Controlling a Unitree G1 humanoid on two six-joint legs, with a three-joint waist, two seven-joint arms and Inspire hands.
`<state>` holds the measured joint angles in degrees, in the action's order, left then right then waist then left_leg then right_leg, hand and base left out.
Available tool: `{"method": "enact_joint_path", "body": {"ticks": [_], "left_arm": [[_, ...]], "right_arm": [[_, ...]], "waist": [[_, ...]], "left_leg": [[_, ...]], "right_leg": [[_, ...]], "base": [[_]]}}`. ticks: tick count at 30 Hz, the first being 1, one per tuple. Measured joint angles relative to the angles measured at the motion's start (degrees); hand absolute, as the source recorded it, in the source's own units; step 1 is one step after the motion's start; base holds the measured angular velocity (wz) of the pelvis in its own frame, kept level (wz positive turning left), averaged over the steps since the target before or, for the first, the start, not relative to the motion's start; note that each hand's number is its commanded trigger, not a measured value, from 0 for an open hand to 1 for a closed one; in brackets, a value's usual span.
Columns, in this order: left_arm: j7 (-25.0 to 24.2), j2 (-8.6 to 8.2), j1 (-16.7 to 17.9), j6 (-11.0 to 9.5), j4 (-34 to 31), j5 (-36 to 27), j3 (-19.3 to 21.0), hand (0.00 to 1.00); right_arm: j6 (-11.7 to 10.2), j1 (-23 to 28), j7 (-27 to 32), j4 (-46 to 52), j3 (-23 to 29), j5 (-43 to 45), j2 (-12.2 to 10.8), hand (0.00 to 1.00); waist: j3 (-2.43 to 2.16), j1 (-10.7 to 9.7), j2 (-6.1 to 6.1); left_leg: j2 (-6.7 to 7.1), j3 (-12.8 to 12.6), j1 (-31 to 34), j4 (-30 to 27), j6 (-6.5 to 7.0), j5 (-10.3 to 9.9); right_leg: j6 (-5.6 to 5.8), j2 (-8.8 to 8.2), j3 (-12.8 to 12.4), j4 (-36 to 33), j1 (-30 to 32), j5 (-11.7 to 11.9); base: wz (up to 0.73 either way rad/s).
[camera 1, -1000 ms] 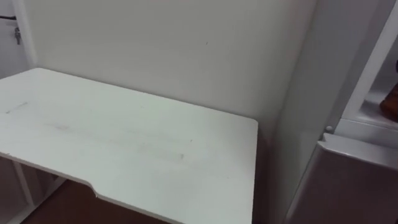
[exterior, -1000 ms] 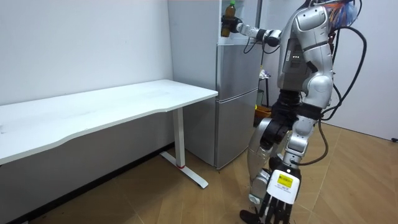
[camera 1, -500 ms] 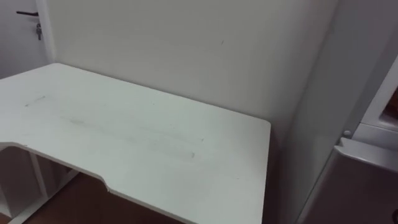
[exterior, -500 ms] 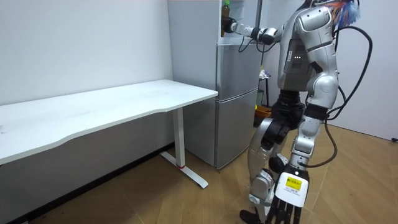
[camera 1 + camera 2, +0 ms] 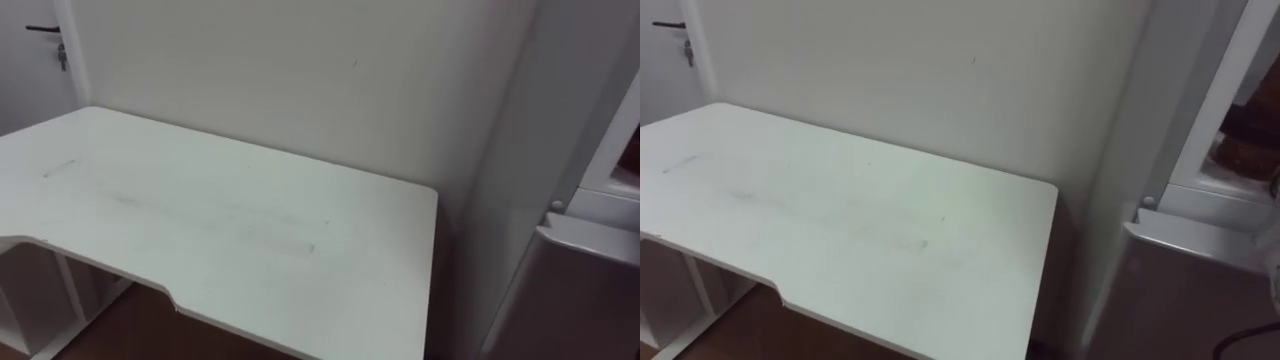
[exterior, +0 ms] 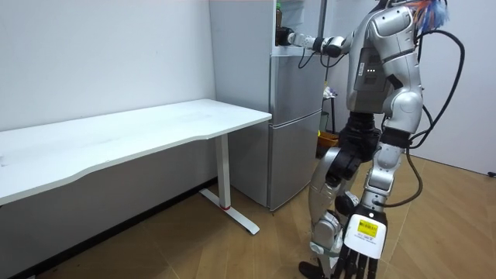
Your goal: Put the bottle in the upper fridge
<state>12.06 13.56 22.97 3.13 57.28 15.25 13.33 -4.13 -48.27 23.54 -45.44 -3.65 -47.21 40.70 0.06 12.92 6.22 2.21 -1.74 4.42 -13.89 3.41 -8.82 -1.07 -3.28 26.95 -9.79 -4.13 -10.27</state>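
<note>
Grey metal fridge point(image 6: 295, 116) stands just beside the desk point(image 6: 155, 132). The robot stands at the fridge's front with the right hand point(image 6: 285, 36) reached into the upper compartment point(image 5: 1238, 170) at shoulder height. A greenish sliver just above that hand looks like the bottle point(image 6: 280, 8), already past the fridge's side wall. I cannot tell whether the fingers are clasped round it. The left hand point(image 6: 359, 244) hangs low by the leg, fingers straight and holding nothing. The head looks down at the desk rather than into the compartment. I judge this to be the placing step, nearly done. The next move calls for setting the bottle upright inside, loosening the fingers and drawing the arm straight back without tipping it.
</note>
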Motion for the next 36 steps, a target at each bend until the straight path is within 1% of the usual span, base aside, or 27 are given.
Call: {"method": "enact_joint_path", "body": {"ticks": [2, 6, 9, 16, 20, 22, 25, 26, 29, 32, 35, 36], "left_arm": [[-0.1, 0.0, 0.0, -0.1, 0.0, 0.0, 0.0, 0.0], [-0.3, 0.0, 0.0, -0.2, 0.0, 0.0, 0.0, 0.0], [-0.4, 0.01, 0.0, -0.2, 0.0, 0.0, 0.0, 0.0], [-1.2, 0.02, 0.0, -0.3, 0.0, 0.0, 0.0, 0.0], [-1.4, 0.03, 0.0, -0.3, 0.1, -0.1, 0.0, 0.0], [-1.4, 0.03, 0.0, -0.3, 0.1, -0.1, 0.0, 0.0], [-1.3, -0.02, 0.0, -0.3, 0.1, -0.1, -0.1, 0.0], [-1.3, -0.09, 0.0, -0.3, 0.1, -0.1, 0.0, 0.0], [-1.3, -0.13, 0.0, -0.4, 0.1, -0.1, 0.0, 0.0], [-1.3, -0.42, 0.1, -0.6, 0.2, -0.1, 0.0, 0.0], [-1.3, -0.44, 0.2, -0.6, 0.1, -0.1, 0.1, 0.0], [-1.3, -0.44, 0.0, -0.6, 0.0, -0.2, 0.1, 0.0]], "right_arm": [[0.0, 0.0, -1.0, -0.5, -0.2, 0.0, 0.0, 0.0], [0.0, 0.0, -1.8, -1.5, -0.2, -0.1, 0.0, 0.0], [0.0, 0.0, -2.3, -1.9, -0.2, 0.0, 0.0, 0.0], [0.2, 0.0, -3.5, -2.5, -0.2, 0.0, 0.0, 0.0], [0.5, 0.0, -3.7, -2.5, -0.2, -0.2, 0.0, 0.0], [0.5, 0.1, -3.7, -2.5, -0.2, -0.2, 0.0, 0.0], [0.5, 0.4, -3.8, -2.4, -0.2, -0.2, 0.0, 0.0], [0.5, 0.9, -4.1, -1.8, -0.2, -0.2, 0.0, 0.0], [0.5, 2.3, -5.3, -0.5, -0.1, -0.5, 0.0, 0.0], [0.5, 2.5, -5.8, -0.4, -0.1, -1.9, 0.0, 0.0], [0.5, 5.0, -6.1, 2.9, 0.0, -2.1, 0.0, 0.0], [0.5, 6.1, -6.1, 4.4, 0.0, -2.1, 0.0, 0.0]], "waist": [[0.0, 0.0, 0.16], [0.28, 0.0, 0.71], [0.38, -0.1, 0.84], [0.43, -0.2, 1.19], [0.23, -0.2, 1.51], [0.23, -0.3, 1.52], [0.2, -1.2, 1.57], [0.21, -1.2, 1.55], [0.17, -1.5, 1.44], [-0.1, -1.5, 1.09], [-0.29, -1.7, 0.91], [-0.52, -2.1, 0.75]], "left_leg": [[-0.01, 0.0, 0.0, 0.0, -0.01, 0.0], [-0.02, 0.0, 0.0, -0.1, 0.0, 0.0], [-0.03, 0.0, 0.1, -0.6, 0.03, -0.1], [-0.12, -0.1, 0.2, -0.8, 0.01, -0.2], [-0.19, -0.2, 0.1, -0.6, -0.04, -0.2], [-0.21, -0.2, -0.1, -0.6, -0.07, -0.3], [-0.29, -0.8, -0.7, -0.5, -0.1, -0.3], [-0.45, -1.3, -0.9, -0.4, -0.1, -0.3], [-0.5, -1.4, -1.2, -0.2, -0.1, -0.3], [-0.55, -2.2, -2.3, 0.4, -0.08, -0.2], [-0.46, -2.5, -3.8, 1.1, -0.08, -0.2], [-0.44, -2.5, -4.1, 1.2, -0.09, -0.3]], "right_leg": [[0.0, 0.0, 0.0, 0.0, 0.0, 0.0], [-0.01, -0.02, 0.0, 0.0, -0.1, 0.0], [-0.02, -0.01, 0.0, -0.1, 0.0, 0.0], [-0.09, 0.11, -0.2, 0.0, -0.1, 0.1], [-0.09, 0.22, -0.4, 0.2, -0.1, 0.1], [-0.1, 0.26, -0.4, 0.3, -0.5, 0.1], [-0.1, 0.24, -0.2, 0.4, -0.9, 0.1], [-0.1, 0.23, -0.3, 0.3, -0.9, 0.1], [-0.1, 0.22, -0.7, 0.2, -1.1, 0.1], [-0.1, 0.16, -1.5, 0.1, -1.5, 0.1], [0.01, 0.11, -1.8, 0.4, -2.8, 0.0], [0.06, 0.16, -1.9, 0.9, -3.0, 0.0]], "base": [[0.0], [0.0], [0.0], [0.0], [0.0], [0.02], [0.03], [-0.05], [-0.05], [-0.12], [-0.06], [0.0]]}}
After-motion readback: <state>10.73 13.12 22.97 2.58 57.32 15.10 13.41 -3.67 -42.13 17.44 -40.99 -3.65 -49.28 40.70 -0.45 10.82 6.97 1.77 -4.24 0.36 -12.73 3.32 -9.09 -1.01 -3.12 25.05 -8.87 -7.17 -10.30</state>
